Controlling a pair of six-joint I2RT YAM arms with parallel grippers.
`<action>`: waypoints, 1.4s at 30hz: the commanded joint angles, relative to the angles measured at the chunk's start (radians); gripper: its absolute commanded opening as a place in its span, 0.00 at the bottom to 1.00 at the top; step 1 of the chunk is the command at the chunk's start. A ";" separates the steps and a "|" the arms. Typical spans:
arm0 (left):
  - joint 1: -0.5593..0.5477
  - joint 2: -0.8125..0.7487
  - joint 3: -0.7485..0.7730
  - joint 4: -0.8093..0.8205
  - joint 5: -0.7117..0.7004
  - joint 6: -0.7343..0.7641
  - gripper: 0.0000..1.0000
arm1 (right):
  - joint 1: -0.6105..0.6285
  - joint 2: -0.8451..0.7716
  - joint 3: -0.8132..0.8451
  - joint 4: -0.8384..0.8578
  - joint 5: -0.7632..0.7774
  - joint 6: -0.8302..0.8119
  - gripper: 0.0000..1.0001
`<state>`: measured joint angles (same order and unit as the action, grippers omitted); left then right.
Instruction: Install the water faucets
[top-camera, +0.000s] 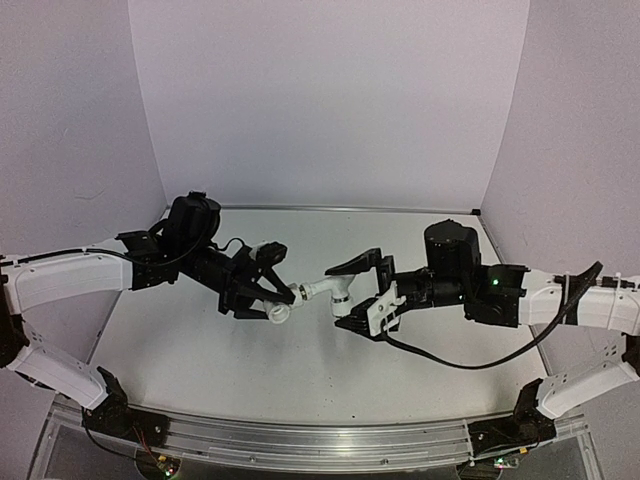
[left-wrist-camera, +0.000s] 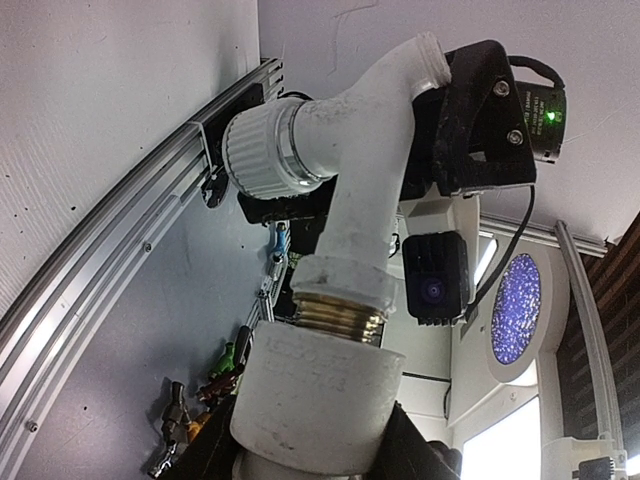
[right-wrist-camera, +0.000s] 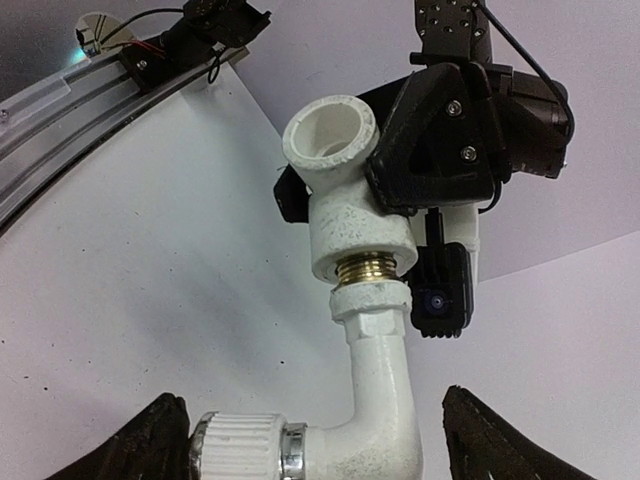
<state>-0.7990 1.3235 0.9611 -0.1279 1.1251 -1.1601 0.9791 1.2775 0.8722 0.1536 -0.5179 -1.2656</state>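
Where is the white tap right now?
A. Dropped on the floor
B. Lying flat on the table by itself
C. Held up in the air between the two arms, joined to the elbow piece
C: the tap sits above the table, its brass thread entering the elbow fitting gripped by the left gripper.

No readable text — embossing on the elbow fitting (left-wrist-camera: 320, 385) too blurred.

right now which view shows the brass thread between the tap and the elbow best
The right wrist view: the brass thread sits centred and sharp between the elbow fitting and the tap, some turns exposed. The left wrist view shows it too, closer. In the top external view the joint is too small to read.
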 joint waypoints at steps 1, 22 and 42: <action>-0.002 -0.008 0.033 0.067 0.033 0.000 0.00 | 0.009 0.028 0.083 -0.014 0.052 0.084 0.83; -0.002 -0.009 0.043 0.061 0.018 0.003 0.00 | 0.039 0.064 0.158 -0.196 0.190 0.094 0.87; -0.002 -0.016 0.103 -0.015 -0.045 0.104 0.00 | 0.056 0.135 0.218 -0.250 0.225 0.145 0.44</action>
<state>-0.7902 1.3243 0.9658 -0.1626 1.0523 -1.1618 1.0313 1.3863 1.0494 -0.0769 -0.3094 -1.1684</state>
